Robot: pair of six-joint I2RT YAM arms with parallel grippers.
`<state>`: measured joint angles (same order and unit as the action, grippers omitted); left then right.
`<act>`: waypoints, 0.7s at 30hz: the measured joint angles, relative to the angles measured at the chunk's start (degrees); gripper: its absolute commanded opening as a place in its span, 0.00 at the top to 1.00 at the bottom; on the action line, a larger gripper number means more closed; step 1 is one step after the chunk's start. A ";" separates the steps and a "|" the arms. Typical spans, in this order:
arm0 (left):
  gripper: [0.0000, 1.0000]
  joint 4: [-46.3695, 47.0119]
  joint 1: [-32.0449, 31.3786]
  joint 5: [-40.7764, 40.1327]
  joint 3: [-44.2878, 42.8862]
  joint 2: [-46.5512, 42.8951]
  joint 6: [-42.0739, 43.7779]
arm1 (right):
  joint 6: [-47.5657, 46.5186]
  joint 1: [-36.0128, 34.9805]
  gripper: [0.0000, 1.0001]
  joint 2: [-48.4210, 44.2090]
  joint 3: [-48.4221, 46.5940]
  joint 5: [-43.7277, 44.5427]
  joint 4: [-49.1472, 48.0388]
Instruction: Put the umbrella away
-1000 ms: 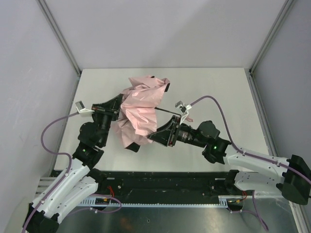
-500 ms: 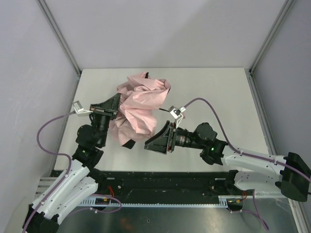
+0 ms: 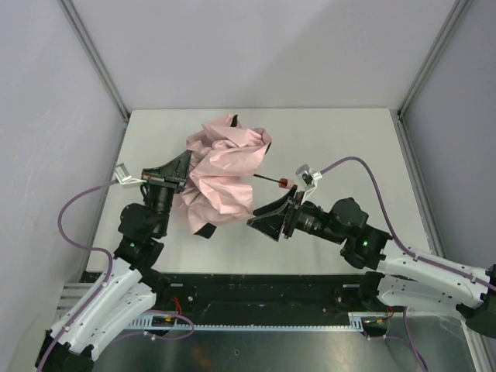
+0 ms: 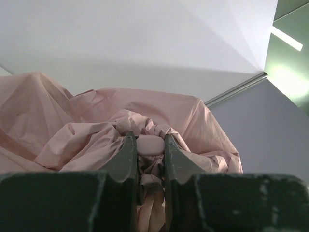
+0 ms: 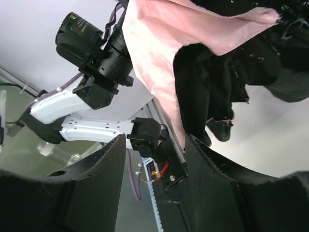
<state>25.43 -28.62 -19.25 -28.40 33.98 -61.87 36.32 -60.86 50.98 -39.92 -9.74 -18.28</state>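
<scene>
The umbrella (image 3: 225, 167) is a crumpled heap of pale pink fabric at the middle of the white table (image 3: 349, 139). A thin black shaft with a red end (image 3: 282, 183) sticks out of it to the right. My left gripper (image 3: 183, 175) presses into the heap's left side. In the left wrist view it (image 4: 147, 141) is shut on a small pink oval knob (image 4: 151, 144) of the umbrella, with fabric bunched round it. My right gripper (image 3: 260, 224) is open and empty, just right of the heap's near edge. In the right wrist view it (image 5: 154, 145) faces the pink fabric (image 5: 169, 43) and its dark underside (image 5: 212, 82).
The table is walled by grey panels at the left, back and right. The black base rail (image 3: 256, 291) runs along the near edge. My left arm (image 5: 91, 48) shows in the right wrist view, beyond the fabric. Purple cables loop from both wrists.
My right arm has drawn back to the right, away from the fabric, and the shaft's red end now shows. The fabric has bunched up toward my left gripper, which stays shut.
</scene>
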 measured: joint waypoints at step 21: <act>1.00 2.36 0.00 -0.26 0.02 3.32 3.43 | 13.51 -3.28 0.92 18.99 -4.39 -13.92 -25.05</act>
<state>27.79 -28.62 -19.51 -28.38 37.30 -58.43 49.82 -64.14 69.97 -44.31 -23.66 -43.33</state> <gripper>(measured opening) 0.191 0.060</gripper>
